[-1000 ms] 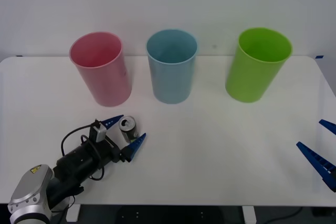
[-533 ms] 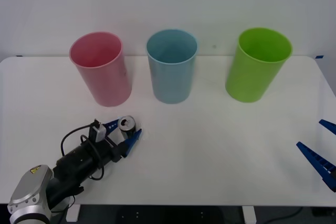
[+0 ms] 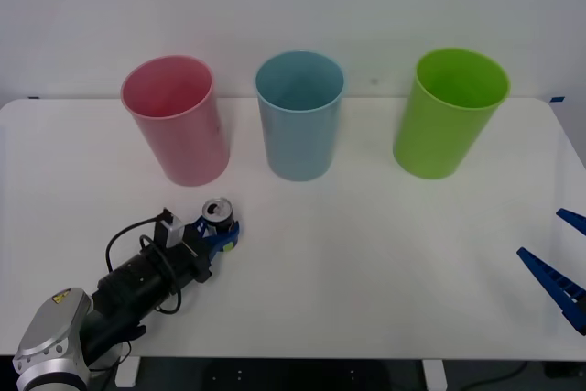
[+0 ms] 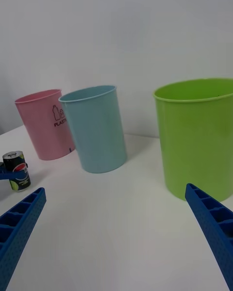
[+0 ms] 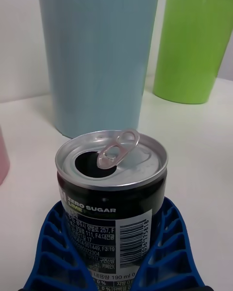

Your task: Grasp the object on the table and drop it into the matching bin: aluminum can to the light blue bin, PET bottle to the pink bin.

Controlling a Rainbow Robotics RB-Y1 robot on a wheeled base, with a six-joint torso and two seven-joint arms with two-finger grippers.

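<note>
Can (image 3: 218,212) now sits pinched where your left gripper (image 3: 217,232) stood spread a second ago; lift toward the light blue bin (image 3: 298,116).

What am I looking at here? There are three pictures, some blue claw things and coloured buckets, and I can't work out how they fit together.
This is a two-armed robot, photographed by three of its own cameras at one moment. The front view looks down at a white table from above the arms. The other two come from cameras on each wrist.

The blue ribbed pieces are the fingers of its grippers, the robot's hands. The left gripper has closed on a small dark aluminum can that stands upright on the table, its pull-tab opened. The right gripper waits open at the table's right edge.

At the back stand a pink bin, a light blue bin and a lime-green bin.
</note>
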